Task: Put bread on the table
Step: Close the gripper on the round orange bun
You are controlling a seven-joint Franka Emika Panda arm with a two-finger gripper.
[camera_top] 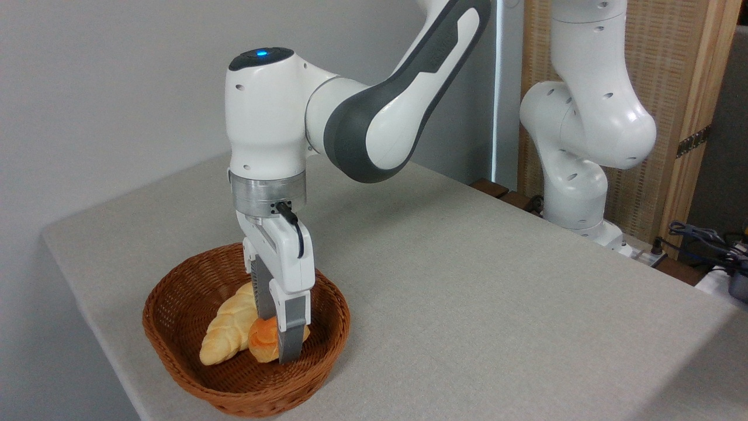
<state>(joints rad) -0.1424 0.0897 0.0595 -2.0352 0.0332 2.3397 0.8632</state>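
The bread, a small round orange knotted bun, lies in the brown wicker basket on the table. My gripper points straight down into the basket. Its fingers stand wide apart, one in front of the bun and one behind it, so the gripper is open astride the bun. The front finger hides part of the bun. The bun rests on the basket floor against a pale loaf.
A longer pale-yellow braided loaf lies in the basket to the left of the bun. The basket sits near the table's front left corner. The arm's base stands at the far right edge, with cables beside it.
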